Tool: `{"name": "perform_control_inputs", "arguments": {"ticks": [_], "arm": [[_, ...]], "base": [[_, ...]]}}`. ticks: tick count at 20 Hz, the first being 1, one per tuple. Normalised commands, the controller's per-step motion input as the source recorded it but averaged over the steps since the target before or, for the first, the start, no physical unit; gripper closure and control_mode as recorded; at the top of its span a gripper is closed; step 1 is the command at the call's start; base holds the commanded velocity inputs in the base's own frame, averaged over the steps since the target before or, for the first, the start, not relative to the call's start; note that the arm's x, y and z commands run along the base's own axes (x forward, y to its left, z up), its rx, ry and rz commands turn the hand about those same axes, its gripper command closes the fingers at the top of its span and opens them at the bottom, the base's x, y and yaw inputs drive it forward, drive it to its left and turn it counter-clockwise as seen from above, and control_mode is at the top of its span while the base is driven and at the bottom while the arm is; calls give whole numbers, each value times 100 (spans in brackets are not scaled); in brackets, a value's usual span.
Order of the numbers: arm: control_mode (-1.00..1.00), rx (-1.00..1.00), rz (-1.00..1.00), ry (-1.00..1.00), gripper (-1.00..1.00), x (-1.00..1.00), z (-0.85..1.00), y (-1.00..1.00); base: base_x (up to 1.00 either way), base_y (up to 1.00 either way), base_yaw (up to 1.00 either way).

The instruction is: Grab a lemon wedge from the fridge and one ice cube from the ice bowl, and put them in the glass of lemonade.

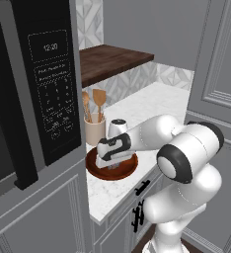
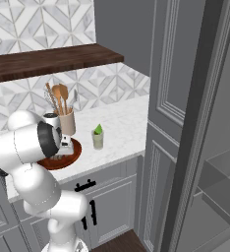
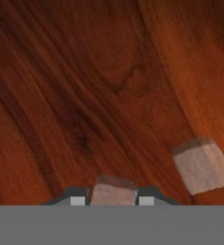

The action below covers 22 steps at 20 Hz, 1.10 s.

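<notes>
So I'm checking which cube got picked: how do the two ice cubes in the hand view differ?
The ice cube between the fingertips sits between the tool fingertips, mostly hidden; the loose ice cube lies apart on the ice bowl floor, fully visible and rotated. Both are pale and translucent.

ice bowl (image 1: 95, 170): middle hidden behind the arm's hand; far rim covered.
ice cube (image 3: 113, 195): lower part cut off between the tool's (image 3: 112, 201) tips.
lemon wedge (image 2: 98, 129): too small for detail, atop the glass of lemonade (image 2: 98, 140).
</notes>
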Motion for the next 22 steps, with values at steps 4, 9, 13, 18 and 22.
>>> {"name": "perform_control_inputs", "arguments": {"ticks": [4, 9, 13, 18, 22], "arm": [[-100, 0, 0, 0, 100, 0, 0, 0], [-100, 0, 0, 0, 100, 0, 0, 0], [-100, 6, 0, -5, 100, 0, 23, -8], [-100, 9, 0, -4, 100, 0, 29, -6], [-100, 6, 0, -2, 100, 0, 19, -8]], "base": [[0, 0, 0], [0, 0, 0], [0, 0, 0], [0, 0, 0], [0, 0, 0]]}}
